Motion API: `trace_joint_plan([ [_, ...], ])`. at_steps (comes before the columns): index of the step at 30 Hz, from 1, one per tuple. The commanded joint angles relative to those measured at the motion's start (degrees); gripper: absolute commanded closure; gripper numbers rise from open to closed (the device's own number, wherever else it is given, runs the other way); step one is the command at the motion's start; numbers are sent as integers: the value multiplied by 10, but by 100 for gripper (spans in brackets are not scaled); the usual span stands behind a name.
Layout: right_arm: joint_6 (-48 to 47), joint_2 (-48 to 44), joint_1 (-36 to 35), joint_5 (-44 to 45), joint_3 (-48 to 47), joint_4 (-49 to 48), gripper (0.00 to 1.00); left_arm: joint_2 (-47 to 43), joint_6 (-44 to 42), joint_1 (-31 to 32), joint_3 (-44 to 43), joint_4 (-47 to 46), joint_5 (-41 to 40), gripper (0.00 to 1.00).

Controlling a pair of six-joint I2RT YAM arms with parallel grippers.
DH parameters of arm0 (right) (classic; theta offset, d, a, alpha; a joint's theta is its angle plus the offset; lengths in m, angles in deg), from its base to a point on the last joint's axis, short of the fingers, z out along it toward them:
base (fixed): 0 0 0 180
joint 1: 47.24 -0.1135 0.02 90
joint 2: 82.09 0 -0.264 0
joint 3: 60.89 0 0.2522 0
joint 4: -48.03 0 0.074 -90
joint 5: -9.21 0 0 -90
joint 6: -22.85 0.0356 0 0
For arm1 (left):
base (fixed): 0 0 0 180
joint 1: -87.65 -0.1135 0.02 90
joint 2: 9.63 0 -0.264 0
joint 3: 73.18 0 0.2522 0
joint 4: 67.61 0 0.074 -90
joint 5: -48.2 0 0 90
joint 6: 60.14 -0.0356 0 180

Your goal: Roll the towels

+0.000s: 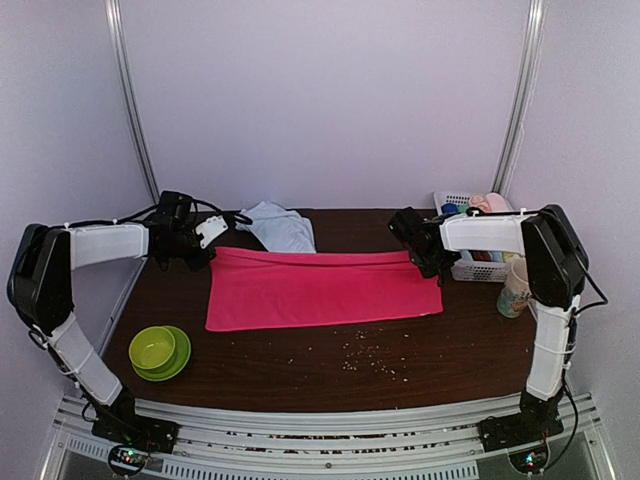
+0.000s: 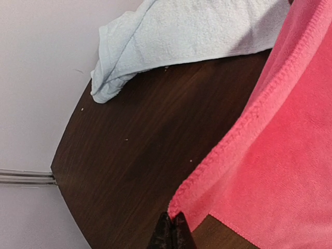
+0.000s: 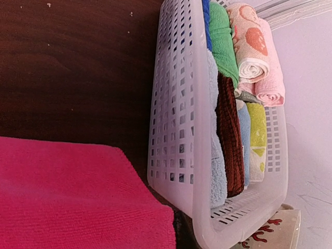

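Scene: Two robot arms reach to the far corners of a pink towel (image 1: 320,290) spread across the dark desk (image 1: 250,370).
Pink towel: It lies lengthwise at mid-desk. The left wrist view shows its far edge raised off the wood, and the rest looks flat.
Blue towel: The blue towel (image 1: 282,228) sits crumpled at the back of the desk, right at the pink one's far edge, with neither arm on it.
Left fingers: The left fingers (image 2: 164,236) are pressed together on the pink towel's corner hem, with only a small bite of cloth between the tips.
Right fingers: The right fingers (image 1: 430,262) hold up the far-right corner. Their own camera shows the towel's edge and the basket, and the tips are closed.
Stage: This looks like the start of the job, as neither towel is rolled.
Risk, grip: The left hold is at the very hem, so a firm pull could let the corner slip out.
Risk, skew: If only one corner stays held, a fold or roll would likely go askew.
Risk, neighbours: The white basket (image 3: 176,104) of rolled cloths stands just beside the towel's right end, with a cup (image 1: 515,288) near it. A wide right-arm swing could knock either.
Risk, crumbs: Crumbs (image 1: 368,355) on the near desk could be swept into the cloth if it is dragged forward.
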Motion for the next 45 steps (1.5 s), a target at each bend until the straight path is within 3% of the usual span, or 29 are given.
trace_joint_plan([
  [1,8,-27,2,-8,23,5,100,-42,-32,-13,40,-20,56,100],
  [16,26,-18,-13,-11,55,40,100,-91,-102,-15,131,22,120,100],
  [45,29,14,-66,-7,63,106,98,-78,-162,-15,131,121,128,99],
])
